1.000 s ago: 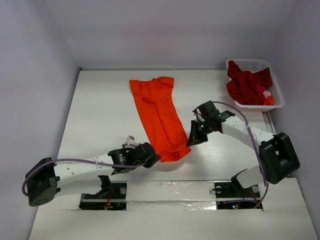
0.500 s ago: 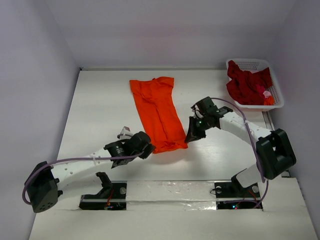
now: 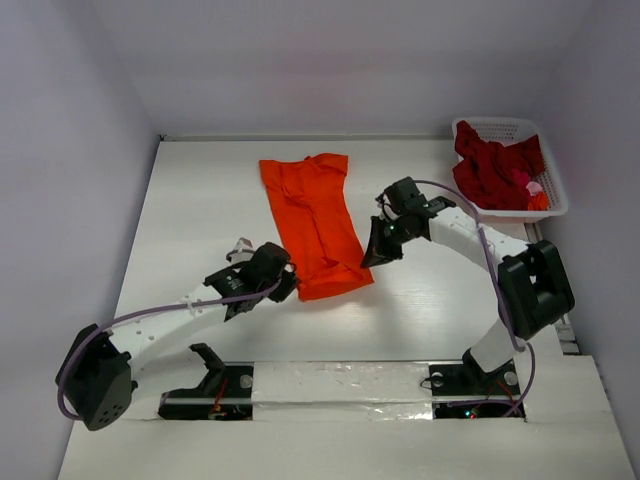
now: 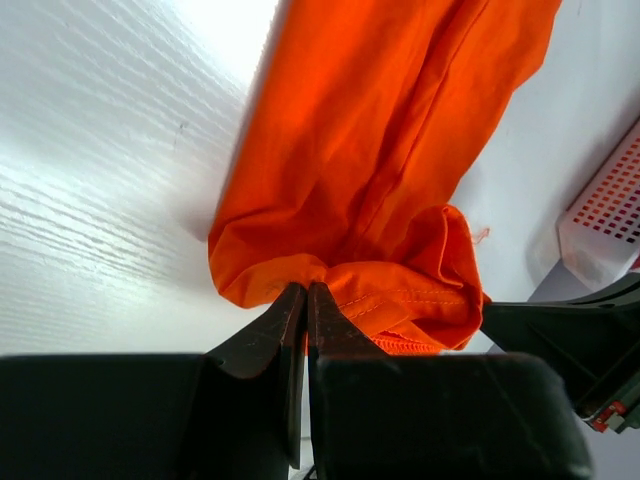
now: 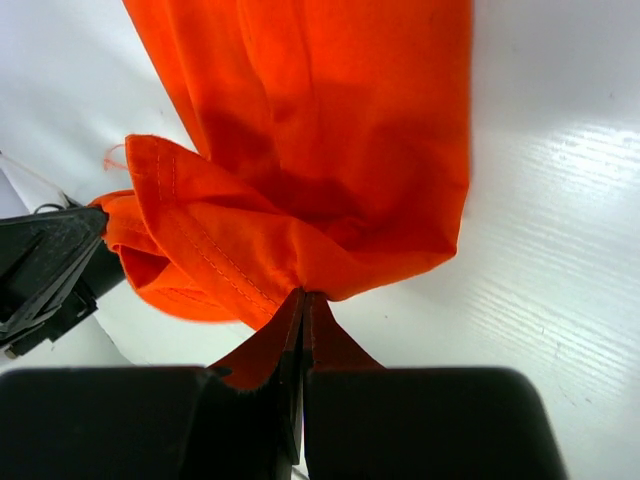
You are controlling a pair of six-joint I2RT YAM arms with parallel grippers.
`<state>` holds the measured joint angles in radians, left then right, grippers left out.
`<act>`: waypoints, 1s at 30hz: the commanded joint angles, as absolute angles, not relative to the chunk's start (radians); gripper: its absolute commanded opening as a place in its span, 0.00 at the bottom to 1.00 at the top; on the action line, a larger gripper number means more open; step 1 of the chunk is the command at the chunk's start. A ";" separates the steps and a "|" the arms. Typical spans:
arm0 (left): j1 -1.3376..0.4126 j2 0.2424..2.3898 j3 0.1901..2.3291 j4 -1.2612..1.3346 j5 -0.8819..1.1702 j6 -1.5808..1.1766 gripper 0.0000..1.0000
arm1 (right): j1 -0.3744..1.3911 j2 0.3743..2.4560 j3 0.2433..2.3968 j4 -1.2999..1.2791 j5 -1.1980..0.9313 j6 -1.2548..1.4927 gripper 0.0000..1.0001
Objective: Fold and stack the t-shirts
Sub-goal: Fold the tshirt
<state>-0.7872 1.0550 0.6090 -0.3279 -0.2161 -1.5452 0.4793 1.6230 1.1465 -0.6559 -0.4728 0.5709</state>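
Note:
The orange t-shirt (image 3: pixel 312 212) lies as a long narrow strip down the middle of the table, folded lengthwise. My left gripper (image 3: pixel 289 286) is shut on its near left corner, and the wrist view shows the hem (image 4: pixel 400 300) bunched at the closed tips (image 4: pixel 306 288). My right gripper (image 3: pixel 371 256) is shut on the near right corner (image 5: pixel 330 250), pinched at its tips (image 5: pixel 303 295). The near end of the shirt is lifted and curls between the two grippers. A dark red t-shirt (image 3: pixel 493 170) lies crumpled in the white basket (image 3: pixel 557 196).
The white lattice basket sits at the far right corner, also holding small pink and orange pieces (image 3: pixel 536 194). Grey walls close in the table at the left, back and right. Both arm bases (image 3: pixel 330 385) are bolted at the near edge.
Both grippers have moved away from the near edge toward the back, carrying the near hem of the orange shirt with them. The shirt's visible length has shortened.

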 commanded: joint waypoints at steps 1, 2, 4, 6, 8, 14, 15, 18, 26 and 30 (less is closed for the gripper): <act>-0.746 1.075 0.666 -0.310 -0.192 -1.456 0.00 | 0.474 1.637 1.212 -0.663 -0.460 0.577 0.00; -0.746 1.081 0.675 -0.308 -0.189 -1.445 0.00 | 0.474 1.643 1.226 -0.663 -0.459 0.578 0.00; -0.730 1.097 0.684 -0.302 -0.175 -1.419 0.00 | 0.474 1.663 1.242 -0.661 -0.457 0.577 0.00; -0.700 1.107 0.692 -0.287 -0.166 -1.405 0.00 | 0.474 1.677 1.264 -0.660 -0.457 0.578 0.00; -0.686 1.114 0.706 -0.281 -0.156 -1.384 0.00 | 0.474 1.698 1.279 -0.658 -0.454 0.578 0.00; -0.638 1.167 0.762 -0.270 -0.130 -1.328 0.00 | 0.465 1.747 1.338 -0.655 -0.454 0.577 0.00; -0.638 1.186 0.770 -0.267 -0.127 -1.316 0.00 | 0.465 1.752 1.344 -0.653 -0.451 0.577 0.00; -0.627 1.218 0.795 -0.258 -0.118 -1.295 0.00 | 0.465 1.775 1.368 -0.649 -0.446 0.578 0.00; -0.598 1.272 0.818 -0.235 -0.098 -1.255 0.00 | 0.446 1.824 1.408 -0.626 -0.437 0.592 0.00; -0.578 1.292 0.825 -0.230 -0.097 -1.244 0.00 | 0.446 1.842 1.437 -0.626 -0.428 0.592 0.00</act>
